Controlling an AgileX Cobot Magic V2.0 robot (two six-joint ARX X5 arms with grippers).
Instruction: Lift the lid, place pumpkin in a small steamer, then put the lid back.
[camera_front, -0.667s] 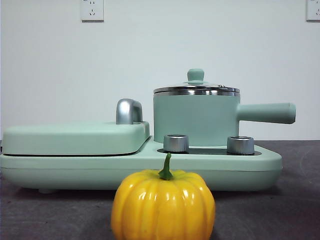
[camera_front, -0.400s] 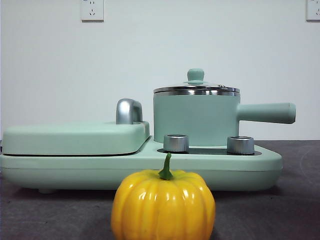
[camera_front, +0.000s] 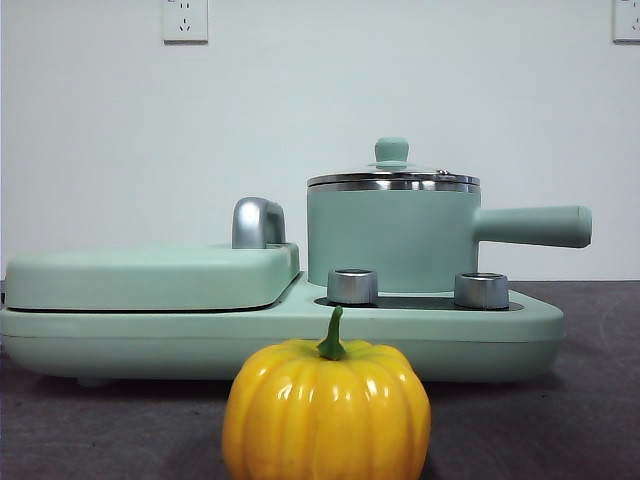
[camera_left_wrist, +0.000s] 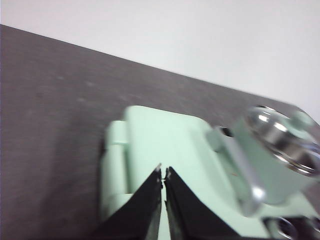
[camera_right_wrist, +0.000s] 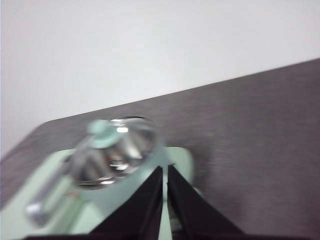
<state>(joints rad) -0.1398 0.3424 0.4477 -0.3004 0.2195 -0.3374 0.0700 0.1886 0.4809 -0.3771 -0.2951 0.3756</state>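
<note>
On the small steamer (camera_front: 390, 238) sits the lid (camera_front: 392, 175); pumpkin (camera_front: 327, 410) on surface (camera_front: 560, 420) in front, w/ both grippers' fingers together, left (camera_left_wrist: 163, 175) & right (camera_right_wrist: 165, 171)

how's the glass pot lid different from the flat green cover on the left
The lid is round, clear glass with a steel rim and a small green knob; the cover is broad, flat, opaque green with a chrome handle. The lid sits higher, on the pot. Both are closed on the same cooker.
</note>
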